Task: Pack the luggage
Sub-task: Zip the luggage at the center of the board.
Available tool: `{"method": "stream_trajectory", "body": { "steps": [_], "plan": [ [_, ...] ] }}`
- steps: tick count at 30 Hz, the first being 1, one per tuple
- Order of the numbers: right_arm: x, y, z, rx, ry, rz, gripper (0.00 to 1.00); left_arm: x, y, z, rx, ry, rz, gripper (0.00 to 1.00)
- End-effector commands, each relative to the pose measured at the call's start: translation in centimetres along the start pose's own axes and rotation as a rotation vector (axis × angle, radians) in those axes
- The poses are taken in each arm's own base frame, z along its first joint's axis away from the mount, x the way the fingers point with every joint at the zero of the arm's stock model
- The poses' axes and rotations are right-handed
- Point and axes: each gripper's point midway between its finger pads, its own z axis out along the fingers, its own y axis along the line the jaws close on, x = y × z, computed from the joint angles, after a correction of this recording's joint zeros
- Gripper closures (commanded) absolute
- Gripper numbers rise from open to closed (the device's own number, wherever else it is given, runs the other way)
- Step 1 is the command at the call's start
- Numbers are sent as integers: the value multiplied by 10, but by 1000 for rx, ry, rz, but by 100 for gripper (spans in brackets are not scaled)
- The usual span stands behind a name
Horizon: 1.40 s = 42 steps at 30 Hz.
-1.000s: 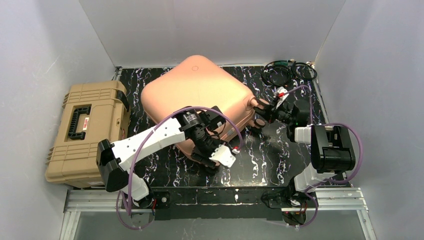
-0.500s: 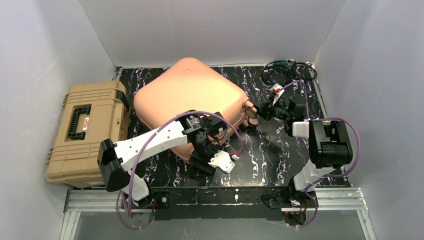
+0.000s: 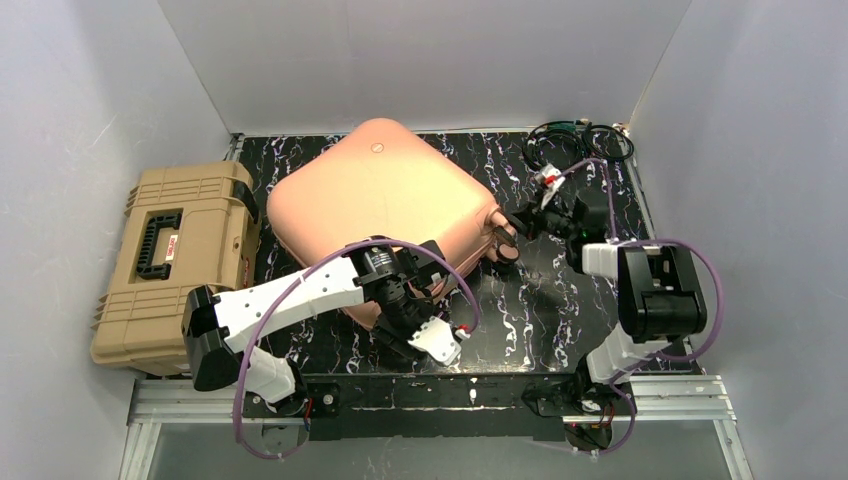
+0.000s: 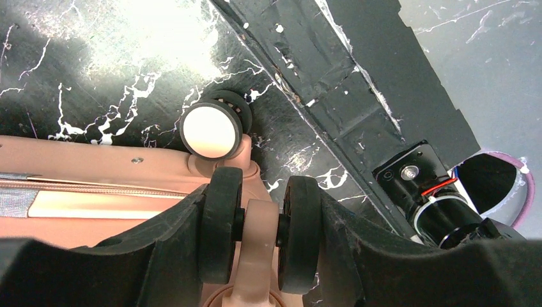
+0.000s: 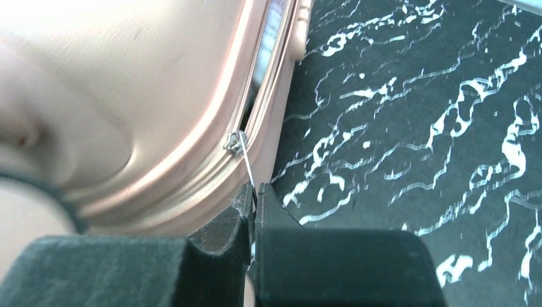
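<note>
Your L gripper (image 4: 259, 220), half-spread, seems clamped on a luggage (image 3: 385, 200) wheel (image 4: 220, 224). R gripper (image 5: 254, 199) pressed shut, pinching the zip pull (image 5: 245, 165). Luggage lies mid table (image 3: 545, 300), swung left vs 1 s ago.

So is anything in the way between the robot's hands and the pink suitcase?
Nothing visible. The left gripper clamps a wheel of the suitcase, and the right gripper pinches its zipper pull.

The luggage (image 3: 385, 215) lay at the middle of the table (image 3: 540, 310), a toolbox (image 3: 170, 265) just to its left, coiled cables (image 3: 578, 145) behind it to the right. The left pincer (image 4: 259, 214) straddled a wheel (image 4: 220, 224) at its near corner; the right pincer (image 5: 252, 199) held a zipper pull (image 5: 248, 167) on its right side.
</note>
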Motion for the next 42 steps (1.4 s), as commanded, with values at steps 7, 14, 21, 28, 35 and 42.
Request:
{"method": "stream_trajectory", "body": {
  "steps": [7,14,21,28,35,42],
  "plan": [
    [-69,-138,42,620,58,-549,99,12,-122,-1,486,85,-229,100],
    [-65,-141,84,566,123,-499,99,14,-107,0,423,105,-210,99],
    [-69,-119,90,515,95,-469,99,26,-53,-9,141,145,-230,23],
    [-71,-109,86,499,82,-461,99,23,20,-89,-316,-44,-361,2],
    [-76,-103,91,481,65,-457,99,57,50,-175,-742,-197,-631,2],
    [-78,-92,104,436,65,-457,99,172,31,-215,-1179,-38,-1095,2]
  ]
}}
